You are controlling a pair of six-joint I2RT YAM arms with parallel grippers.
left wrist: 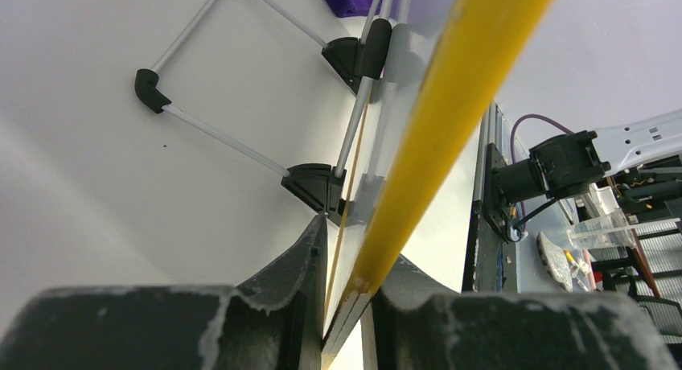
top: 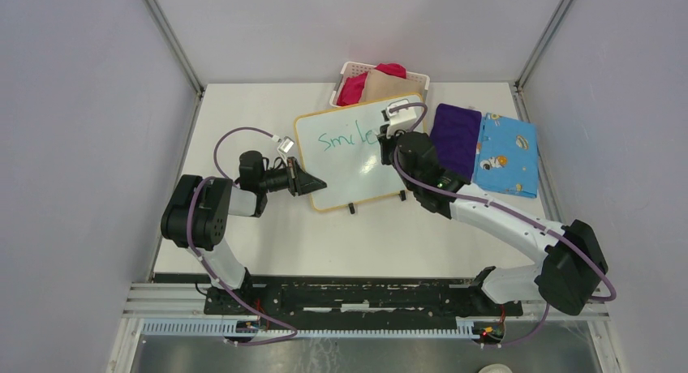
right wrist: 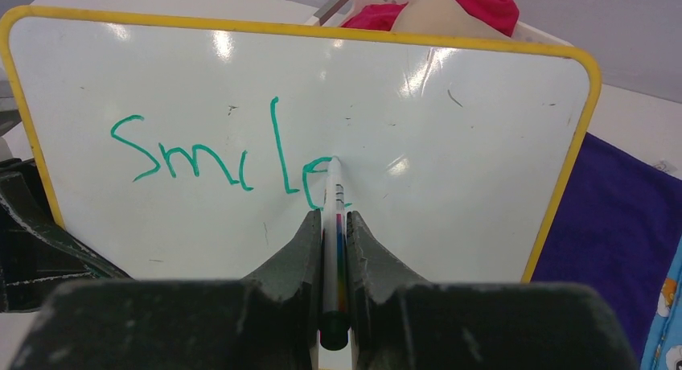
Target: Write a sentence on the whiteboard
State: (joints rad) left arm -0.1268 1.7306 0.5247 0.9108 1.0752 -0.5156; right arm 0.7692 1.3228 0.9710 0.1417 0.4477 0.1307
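The job is partway through the writing step: the whiteboard (right wrist: 450,145) stands upright on its feet in the middle of the desk (top: 268,243), just in front of a white basket (top: 350,68) of cloths, and the sentence (right wrist: 225,157) so far is one green word that reads roughly "Smile". The right end effector (right wrist: 331,221) is closed on a marker (right wrist: 333,185), whose tip touches the board at the top of the last letter, so that "e" looks like the stroke in hand. The left end effector (left wrist: 354,249) is clamped on the board's yellow frame at its left edge, steadying it. The next move probably calls for finishing this letter with light, even pressure, then lifting the tip clear and shifting to bare board for further words, while the left grip keeps the board from tipping back.
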